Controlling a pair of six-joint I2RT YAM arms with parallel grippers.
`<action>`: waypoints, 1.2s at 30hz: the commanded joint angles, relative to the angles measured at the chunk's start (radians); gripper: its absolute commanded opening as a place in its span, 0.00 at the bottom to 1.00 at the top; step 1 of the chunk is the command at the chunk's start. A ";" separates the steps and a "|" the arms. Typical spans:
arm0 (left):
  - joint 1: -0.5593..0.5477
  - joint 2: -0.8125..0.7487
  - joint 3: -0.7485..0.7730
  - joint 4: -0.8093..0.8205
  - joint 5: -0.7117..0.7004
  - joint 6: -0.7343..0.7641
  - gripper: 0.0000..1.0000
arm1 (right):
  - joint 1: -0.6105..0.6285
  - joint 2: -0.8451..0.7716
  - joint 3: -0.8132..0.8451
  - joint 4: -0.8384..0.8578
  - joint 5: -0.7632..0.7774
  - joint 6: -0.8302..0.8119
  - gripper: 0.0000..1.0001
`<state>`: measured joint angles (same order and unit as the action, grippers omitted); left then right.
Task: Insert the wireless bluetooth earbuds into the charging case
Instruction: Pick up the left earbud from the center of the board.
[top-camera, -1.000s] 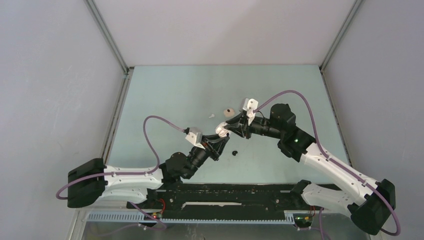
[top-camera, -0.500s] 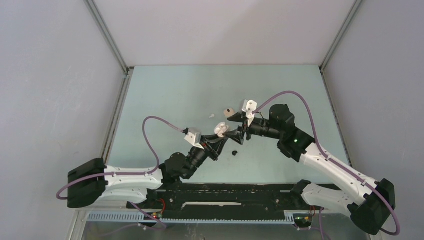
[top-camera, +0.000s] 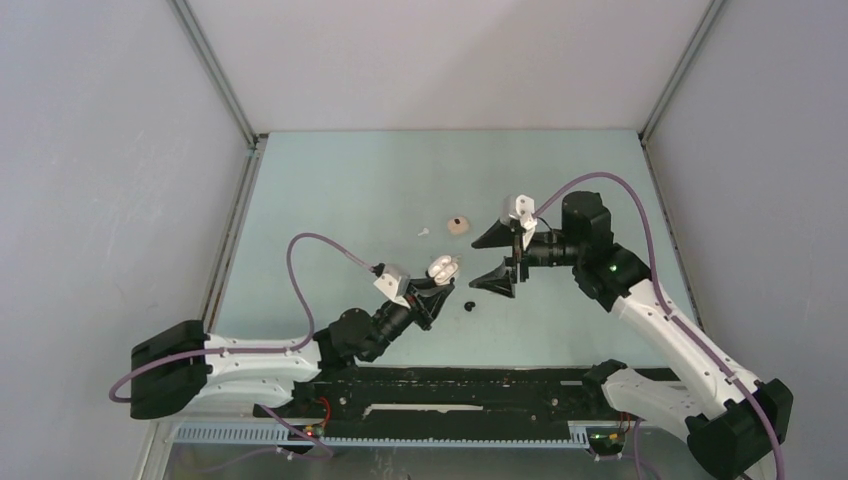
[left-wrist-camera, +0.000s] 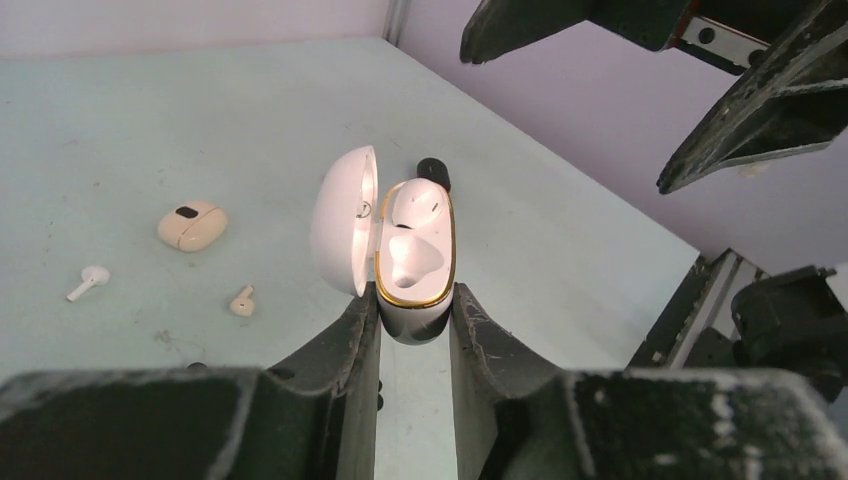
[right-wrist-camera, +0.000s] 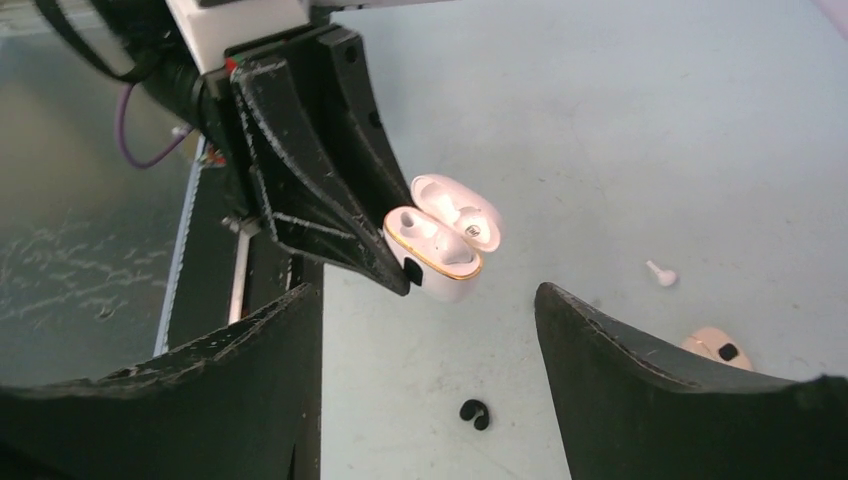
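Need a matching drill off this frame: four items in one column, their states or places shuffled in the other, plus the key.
Things
1. white charging case
2. beige case
3. black earbud
4. right gripper

States or places
A. open, holding nothing
B. loose on the table, just on the arm-base side of both grippers' tips
C. lid open, clamped in the left gripper
D. resting on the table near a white stemmed earbud

Pairs: 1-C, 2-D, 3-B, 4-A

clear gap beside charging case (top-camera: 443, 266), right tool (top-camera: 472, 266) apart
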<state>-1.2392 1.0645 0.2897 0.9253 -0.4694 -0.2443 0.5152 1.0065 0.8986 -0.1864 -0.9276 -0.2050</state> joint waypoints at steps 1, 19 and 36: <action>0.004 -0.047 0.012 -0.070 0.099 0.096 0.00 | -0.023 0.004 0.034 -0.131 -0.143 -0.160 0.79; 0.004 -0.310 0.011 -0.435 0.146 0.132 0.00 | -0.106 0.162 0.034 -0.150 -0.149 -0.184 0.69; 0.004 -0.582 -0.003 -0.695 0.108 0.050 0.00 | 0.000 0.514 0.265 -0.013 0.261 0.034 0.36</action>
<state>-1.2385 0.5232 0.2893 0.2684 -0.3470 -0.1680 0.4686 1.3907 1.0187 -0.1894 -0.7795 -0.1745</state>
